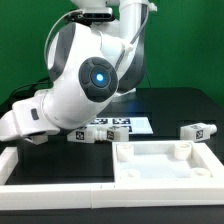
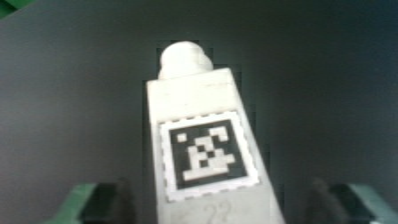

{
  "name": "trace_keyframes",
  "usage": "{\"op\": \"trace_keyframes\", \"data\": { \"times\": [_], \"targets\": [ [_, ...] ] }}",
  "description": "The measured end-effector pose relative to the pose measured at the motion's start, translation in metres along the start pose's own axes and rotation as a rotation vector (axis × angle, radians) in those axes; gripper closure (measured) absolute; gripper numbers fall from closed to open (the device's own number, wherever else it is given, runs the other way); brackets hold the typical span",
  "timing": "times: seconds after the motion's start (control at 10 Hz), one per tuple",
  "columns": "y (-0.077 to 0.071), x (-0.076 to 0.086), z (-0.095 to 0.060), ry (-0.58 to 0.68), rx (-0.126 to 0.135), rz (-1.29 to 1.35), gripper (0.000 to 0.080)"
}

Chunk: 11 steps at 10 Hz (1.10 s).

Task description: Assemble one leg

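Note:
In the wrist view a white square-section leg [image 2: 199, 110] with a black-and-white tag lies on the dark table between my fingers. My gripper [image 2: 217, 205] is open. Its fingertips [image 2: 93, 200] stand either side of the leg, with a dark gap on each side. In the exterior view the arm's hand [image 1: 28, 122] reaches low at the exterior view's left, and its fingers are hard to make out. Other legs lie on the table in the middle [image 1: 86, 135], beside it [image 1: 118, 129] and at the right [image 1: 195, 131].
A large flat white panel [image 1: 165, 160] with raised corners lies at the front right. The marker board [image 1: 135, 121] lies behind the middle legs. A white L-shaped rail [image 1: 40, 172] runs along the front left. The arm's bulky body [image 1: 90, 70] fills the middle.

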<state>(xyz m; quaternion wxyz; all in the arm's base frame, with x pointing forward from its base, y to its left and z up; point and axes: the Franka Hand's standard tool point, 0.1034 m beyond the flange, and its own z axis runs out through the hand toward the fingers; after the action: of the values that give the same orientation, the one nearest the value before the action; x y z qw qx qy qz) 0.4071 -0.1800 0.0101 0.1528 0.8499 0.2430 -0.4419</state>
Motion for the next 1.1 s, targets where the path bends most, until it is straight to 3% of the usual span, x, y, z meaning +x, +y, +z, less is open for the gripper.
{"op": "trace_keyframes", "data": {
  "times": [0.1, 0.4, 0.5, 0.6, 0.7, 0.9, 1.1],
  "targets": [
    [0.002, 0.0, -0.004, 0.01, 0.0, -0.023, 0.0514],
    [0.01, -0.014, -0.039, 0.069, 0.009, -0.054, 0.0514],
    [0.012, -0.024, -0.059, 0.178, 0.024, -0.044, 0.0514],
    [0.009, -0.04, -0.08, 0.255, 0.063, -0.009, 0.0514],
    [0.013, -0.04, -0.091, 0.32, 0.055, -0.008, 0.0514],
    [0.017, -0.034, -0.084, 0.452, 0.036, -0.016, 0.0514],
    [0.016, -0.034, -0.092, 0.595, 0.031, 0.001, 0.0512]
  ]
}}
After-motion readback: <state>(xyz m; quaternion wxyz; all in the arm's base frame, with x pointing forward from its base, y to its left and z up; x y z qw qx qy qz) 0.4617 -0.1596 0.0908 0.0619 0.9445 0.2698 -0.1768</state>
